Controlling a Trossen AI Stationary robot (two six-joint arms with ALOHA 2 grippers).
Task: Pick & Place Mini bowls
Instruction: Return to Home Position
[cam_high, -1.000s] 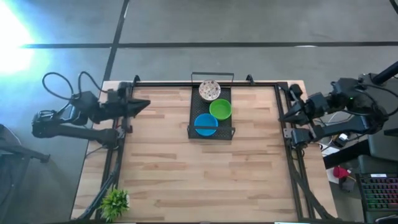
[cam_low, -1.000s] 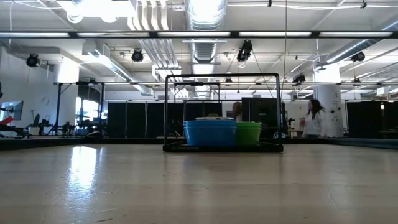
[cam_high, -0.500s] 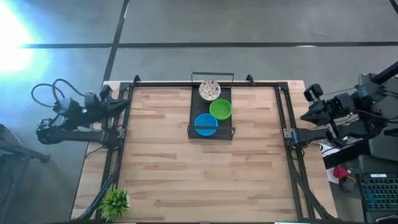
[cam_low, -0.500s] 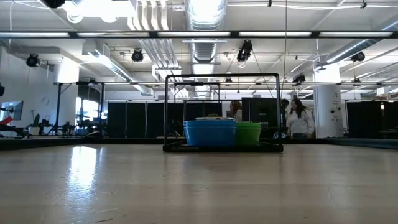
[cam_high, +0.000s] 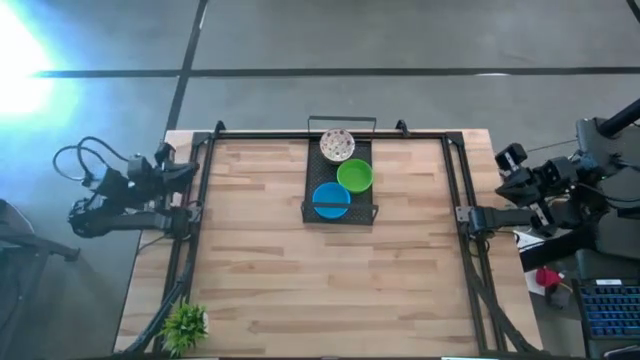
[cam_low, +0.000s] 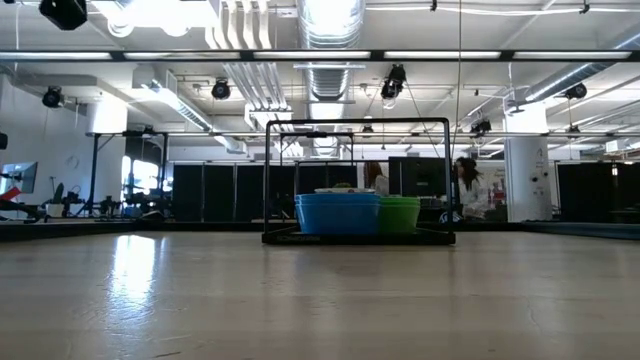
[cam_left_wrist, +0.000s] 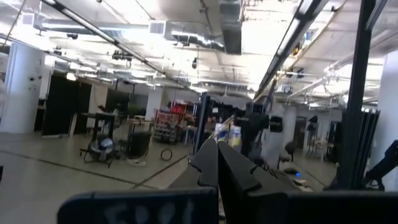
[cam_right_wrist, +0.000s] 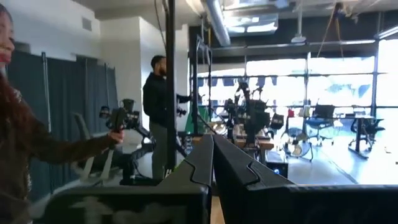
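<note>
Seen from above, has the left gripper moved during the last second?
Yes. The left gripper has drawn back, away from the rack and toward the left edge of the table.

Wooden table (cam_high: 300, 270) carries a black wire shelf (cam_high: 322, 172) at the middle of one long edge. A potted plant (cam_high: 185, 325) stands at the opposite edge's left-arm corner. The shelf holds a blue bowl (cam_high: 331, 200), green bowl (cam_high: 354, 176) and white bowl (cam_high: 337, 146), close together.

The blue bowl looks smooth plastic, the rack (cam_high: 364, 207) black metal wire, the table (cam_high: 300, 285) softly glossy wood.
</note>
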